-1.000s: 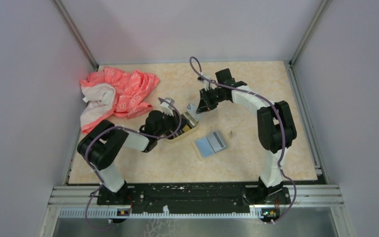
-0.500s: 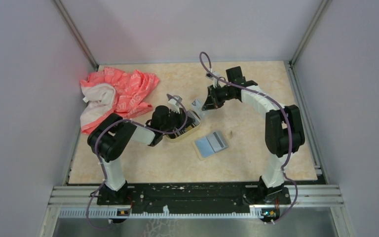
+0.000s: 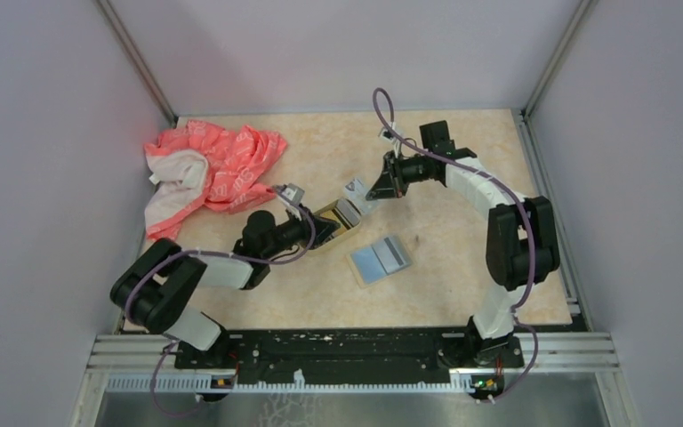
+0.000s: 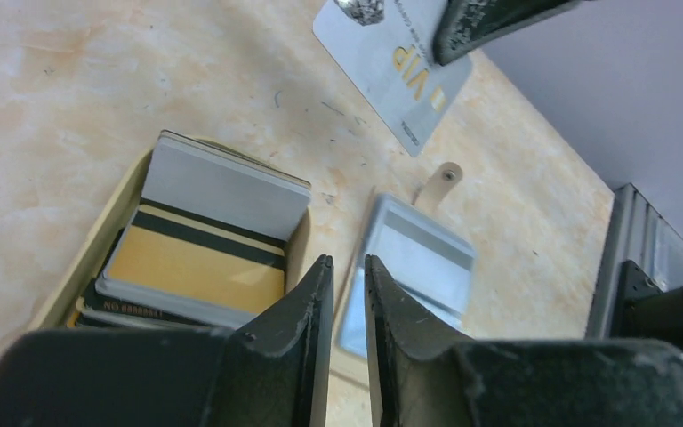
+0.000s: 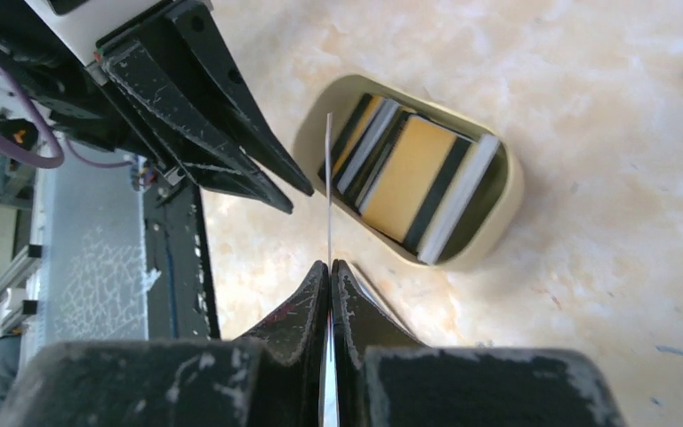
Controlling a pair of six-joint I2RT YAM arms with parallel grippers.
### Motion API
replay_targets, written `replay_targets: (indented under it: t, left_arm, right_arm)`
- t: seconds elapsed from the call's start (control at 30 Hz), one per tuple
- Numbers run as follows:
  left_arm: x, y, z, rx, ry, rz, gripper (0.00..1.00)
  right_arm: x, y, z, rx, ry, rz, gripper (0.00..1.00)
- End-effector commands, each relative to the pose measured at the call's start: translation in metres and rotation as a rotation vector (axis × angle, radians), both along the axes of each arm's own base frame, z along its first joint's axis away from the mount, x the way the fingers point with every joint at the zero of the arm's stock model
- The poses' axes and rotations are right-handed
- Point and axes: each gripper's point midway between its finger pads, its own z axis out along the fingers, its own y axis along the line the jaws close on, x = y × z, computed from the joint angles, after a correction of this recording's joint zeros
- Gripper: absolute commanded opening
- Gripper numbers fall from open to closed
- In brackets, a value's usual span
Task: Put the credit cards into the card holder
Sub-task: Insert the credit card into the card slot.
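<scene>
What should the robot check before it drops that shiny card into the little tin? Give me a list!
1. Card held tight: ok. The right gripper is shut on the VIP card.
2. Card lined up over the card holder: cannot tell. It hangs edge-on near one end.
3. Left gripper out of the way: not ok. Its slightly open, empty fingers sit right beside the holder.
4. Cards inside lying flat: not ok. A grey card leans up at one end.
5. Holder resting on the table: ok.
</scene>
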Motion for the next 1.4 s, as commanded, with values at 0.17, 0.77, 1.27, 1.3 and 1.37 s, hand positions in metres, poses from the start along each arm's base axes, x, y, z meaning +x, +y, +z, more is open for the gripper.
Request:
replay_targets:
  t: [0.17, 0.77, 1.27, 1.3, 1.37]
  left_arm:
    - [-0.066, 0.045, 0.065, -0.218, -0.242, -0.002, 0.56]
    - [-0.108, 0.052, 0.076, -0.289, -0.129, -0.154, 0.8]
    - [-0.105, 0.051, 0.079, -0.288, -0.111, -0.192, 0.44]
    - [-0.104, 0.052, 0.077, -0.286, -0.11, -0.19, 0.42]
    - [-0.106, 0.052, 0.076, -0.283, -0.109, -0.195, 0.34]
  right_arm:
    - [-0.041, 0.018, 0.051, 0.29, -0.022, 0.184, 0.0]
    - [-0.113, 0.069, 0.038, 0.276, -0.091, 0.502, 0.0]
    - [-0.135, 0.083, 0.017, 0.164, -0.12, 0.606, 0.0]
    - [-0.135, 0.083, 0.016, 0.16, -0.12, 0.606, 0.0]
    - [-0.135, 0.084, 0.015, 0.153, -0.118, 0.606, 0.0]
